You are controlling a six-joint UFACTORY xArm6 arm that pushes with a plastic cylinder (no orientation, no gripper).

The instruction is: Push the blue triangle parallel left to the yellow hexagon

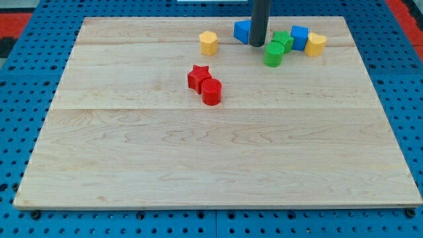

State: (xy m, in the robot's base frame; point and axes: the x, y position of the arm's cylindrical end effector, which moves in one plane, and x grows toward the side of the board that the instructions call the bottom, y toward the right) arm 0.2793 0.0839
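The blue triangle [242,30] lies near the board's top edge, partly hidden behind my rod. The yellow hexagon [209,43] sits to its left and slightly lower in the view. My tip [257,44] rests on the board right beside the blue triangle's right side, between it and the green blocks.
A green cylinder [273,54] and another green block [284,40] lie right of my tip. A blue cube [299,37] and a yellow heart-like block [315,44] follow further right. A red star [197,77] and red cylinder [211,91] touch near the centre left. The wooden board [211,158] sits on blue pegboard.
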